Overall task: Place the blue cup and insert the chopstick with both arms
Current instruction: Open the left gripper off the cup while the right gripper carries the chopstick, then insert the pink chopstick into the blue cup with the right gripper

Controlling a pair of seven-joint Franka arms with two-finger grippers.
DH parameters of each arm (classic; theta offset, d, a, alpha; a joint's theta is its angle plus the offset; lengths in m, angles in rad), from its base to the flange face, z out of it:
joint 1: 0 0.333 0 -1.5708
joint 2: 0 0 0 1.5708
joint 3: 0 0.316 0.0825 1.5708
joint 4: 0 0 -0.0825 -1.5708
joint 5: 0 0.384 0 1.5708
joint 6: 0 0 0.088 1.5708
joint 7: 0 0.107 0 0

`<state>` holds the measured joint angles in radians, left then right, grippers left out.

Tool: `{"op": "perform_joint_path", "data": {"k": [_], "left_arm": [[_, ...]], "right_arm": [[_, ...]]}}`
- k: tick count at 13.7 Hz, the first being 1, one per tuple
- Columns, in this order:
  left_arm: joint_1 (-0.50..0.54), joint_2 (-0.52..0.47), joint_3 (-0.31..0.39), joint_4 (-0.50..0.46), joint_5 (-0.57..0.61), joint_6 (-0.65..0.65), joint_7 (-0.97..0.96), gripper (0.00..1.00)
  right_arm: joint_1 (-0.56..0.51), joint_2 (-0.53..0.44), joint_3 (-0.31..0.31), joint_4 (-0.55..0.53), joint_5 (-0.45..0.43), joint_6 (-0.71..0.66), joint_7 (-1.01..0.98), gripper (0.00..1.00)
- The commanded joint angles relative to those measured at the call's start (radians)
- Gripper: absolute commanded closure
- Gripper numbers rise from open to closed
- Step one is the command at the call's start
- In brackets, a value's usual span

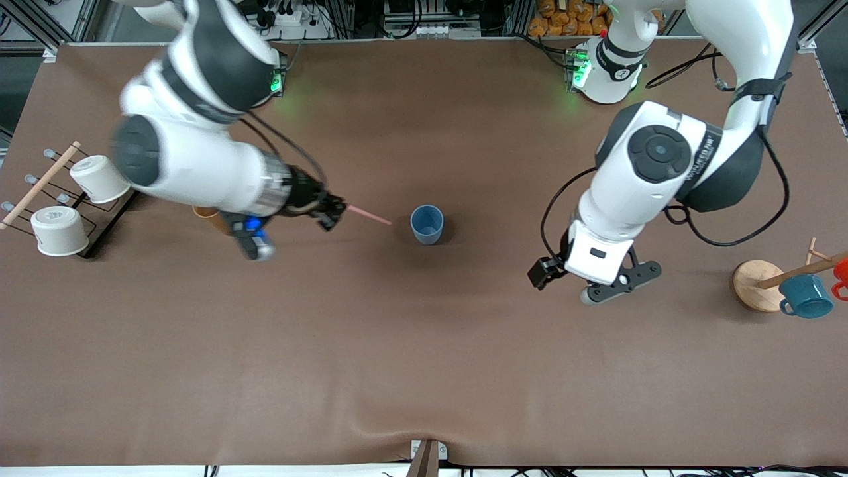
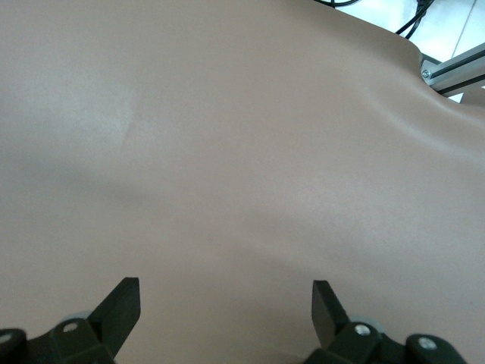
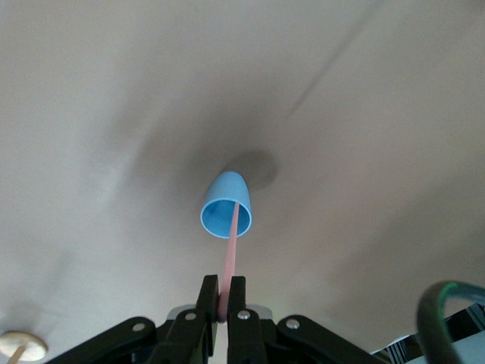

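Front view: blue cup [image 1: 426, 224] stands upright and alone mid-table [image 1: 424, 344].
Right pincer [image 1: 333, 213]: clamped on one end of the chopstick [image 1: 369, 214], over the table toward the right arm's end; the free pink tip points at the cup and stops just short of it.
Right wrist view: stick [image 3: 233, 254] lines up with the cup's open mouth [image 3: 226, 206].
Left pincer [image 1: 613, 278]: spread wide, empty, waiting high over bare table toward the left arm's end.
Risk: the stick is slightly tilted, so its tip may strike the rim or wall and tip or push the unheld cup.
Risk: releasing before the tip is inside would drop the stick on the table.
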<state>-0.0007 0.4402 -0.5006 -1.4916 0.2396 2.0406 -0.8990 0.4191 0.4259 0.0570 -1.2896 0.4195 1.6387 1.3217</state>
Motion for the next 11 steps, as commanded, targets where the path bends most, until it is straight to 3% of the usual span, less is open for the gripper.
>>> {"op": "perform_joint_path", "data": {"k": [1,6,9,10,11], "left_arm": [[0.004,-0.009,-0.009,0.010,-0.016,-0.026,0.023,0.00],[0.037,-0.009,-0.001,0.011,0.000,-0.042,0.191,0.00],[0.117,-0.032,-0.007,0.013,0.000,-0.062,0.319,0.00],[0.128,-0.040,-0.004,0.014,0.000,-0.080,0.371,0.00],[0.146,-0.055,-0.003,0.013,0.000,-0.095,0.415,0.00]], "right_arm": [[0.042,0.017,-0.008,0.004,0.007,0.035,0.065,1.00],[0.089,0.051,-0.008,-0.043,-0.013,0.150,0.102,1.00],[0.125,0.089,-0.009,-0.046,-0.016,0.211,0.155,1.00],[0.125,0.102,-0.009,-0.046,-0.016,0.211,0.160,0.63],[0.127,0.112,-0.009,-0.046,-0.018,0.210,0.162,0.03]]}}
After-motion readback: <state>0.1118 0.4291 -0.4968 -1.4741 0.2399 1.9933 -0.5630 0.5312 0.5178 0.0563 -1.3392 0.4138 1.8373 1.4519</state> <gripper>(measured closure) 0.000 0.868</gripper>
